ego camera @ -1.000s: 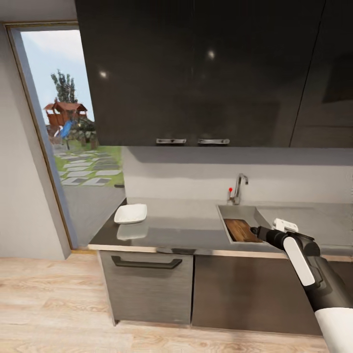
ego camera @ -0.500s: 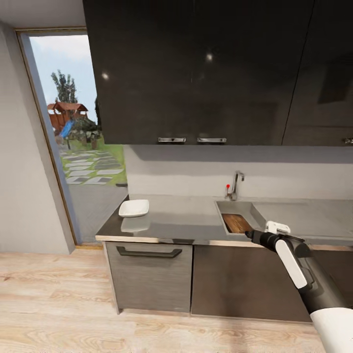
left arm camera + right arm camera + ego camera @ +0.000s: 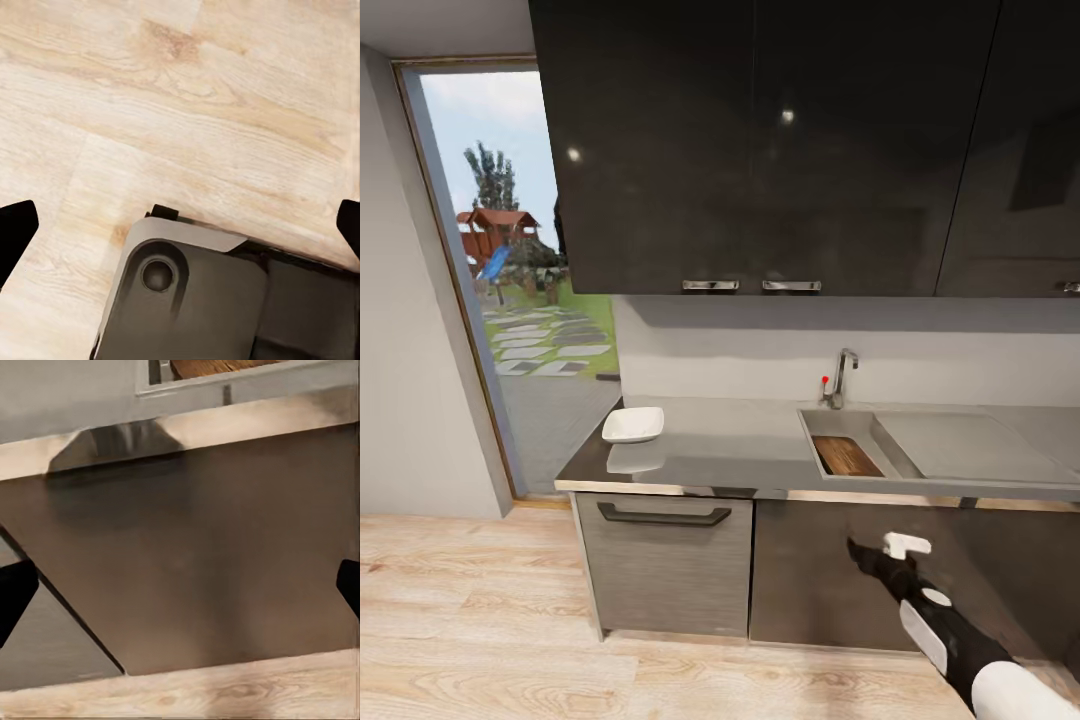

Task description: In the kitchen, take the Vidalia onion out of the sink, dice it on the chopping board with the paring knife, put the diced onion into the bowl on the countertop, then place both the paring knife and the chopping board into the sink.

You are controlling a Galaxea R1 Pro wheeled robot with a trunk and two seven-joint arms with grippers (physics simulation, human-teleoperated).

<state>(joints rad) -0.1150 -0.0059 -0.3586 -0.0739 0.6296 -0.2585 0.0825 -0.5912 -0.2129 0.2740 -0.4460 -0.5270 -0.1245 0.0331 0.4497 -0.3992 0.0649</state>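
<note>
Head view says you're about done: chopping board (image 3: 846, 456) sits in the sink (image 3: 880, 430) right of the bowl (image 3: 633, 425), knife unseen, right gripper (image 3: 857, 549) fingers wide and empty.

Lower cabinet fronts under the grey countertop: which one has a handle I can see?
The left dark grey lower cabinet front, below the shallow white bowl: it carries a dark horizontal bar handle. The front under the steel sink looks plain.
</note>
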